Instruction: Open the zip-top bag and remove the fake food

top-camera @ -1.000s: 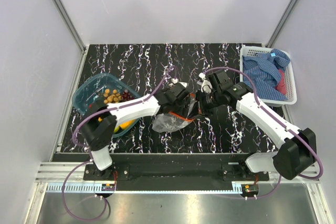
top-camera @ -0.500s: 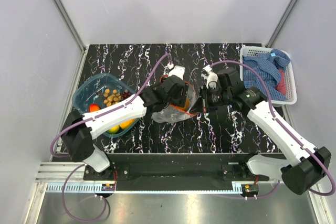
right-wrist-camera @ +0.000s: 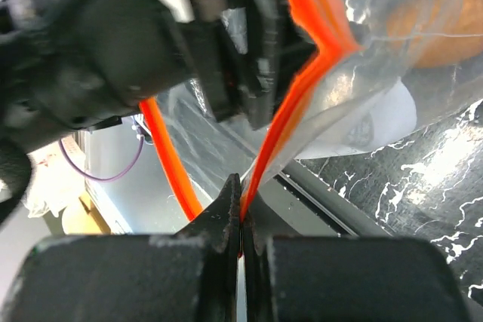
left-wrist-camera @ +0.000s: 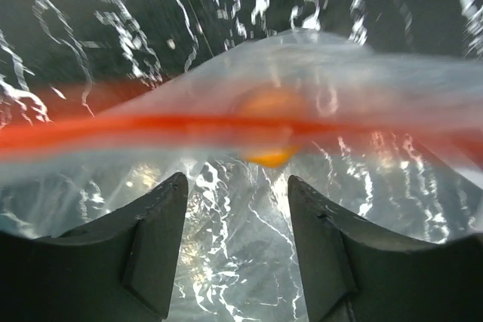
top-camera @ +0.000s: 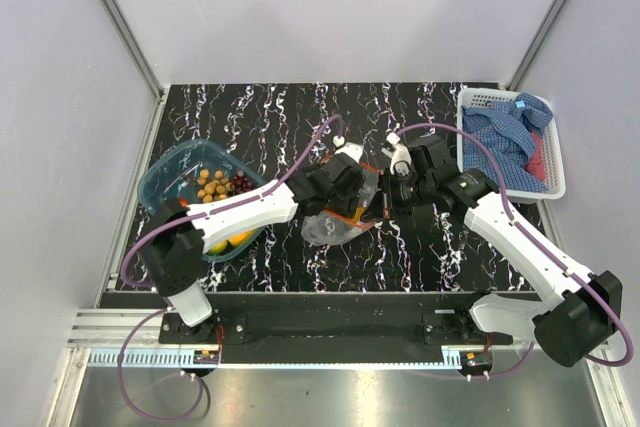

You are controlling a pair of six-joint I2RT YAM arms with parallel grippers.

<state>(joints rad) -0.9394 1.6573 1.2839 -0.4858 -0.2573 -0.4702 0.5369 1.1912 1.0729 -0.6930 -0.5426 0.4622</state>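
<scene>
Nearest me, the zip-top bag point(top-camera: 330, 230) sags between my arms with its mouth parted. My right claw point(right-wrist-camera: 241, 209) is pinched flat on the orange zip strip point(right-wrist-camera: 302, 88). My left claw point(left-wrist-camera: 238, 182) is spread wide at the mouth, though I can't tell whether it is inside the plastic. One orange fruit point(left-wrist-camera: 268, 130) sits inside the bag, so I still have to take it out. Further left, the blue tub point(top-camera: 160, 182) holds fake food point(top-camera: 213, 185), including dark grapes point(top-camera: 241, 183). Farthest off, a white basket point(top-camera: 470, 102) holds checked cloth point(top-camera: 505, 142).
</scene>
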